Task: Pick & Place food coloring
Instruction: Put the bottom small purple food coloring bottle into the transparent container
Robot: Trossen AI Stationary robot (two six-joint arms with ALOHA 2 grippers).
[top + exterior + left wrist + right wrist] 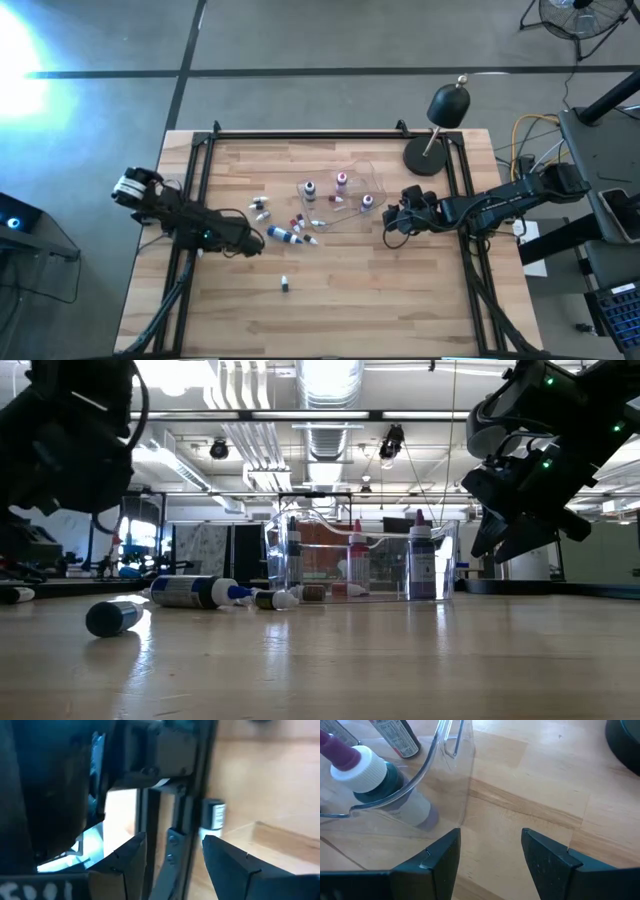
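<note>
Food-coloring bottles (pixel 283 235) lay scattered mid-worktop (pixel 330 310), three upright inside the clear tray (pixel 352 214). At 3 o'clock of it, the right claw (pixel 392 222) gaped empty; the left claw (pixel 258 243), at 9 o'clock, likewise.

Place: a robotics lab or industrial workshop hall.
Ceiling: exposed round ducts (pixel 330 380), pipes and bright strip lights run overhead in the low view.
Floor: bare grey concrete (pixel 320 50) surrounds the work area.
Bench: a butcher-block wooden table (pixel 330 300) sits in a black metal frame (pixel 300 133).
Equipment: loose cables (pixel 530 130), a floor fan (pixel 580 15) and dark racks stand about the room.
</note>
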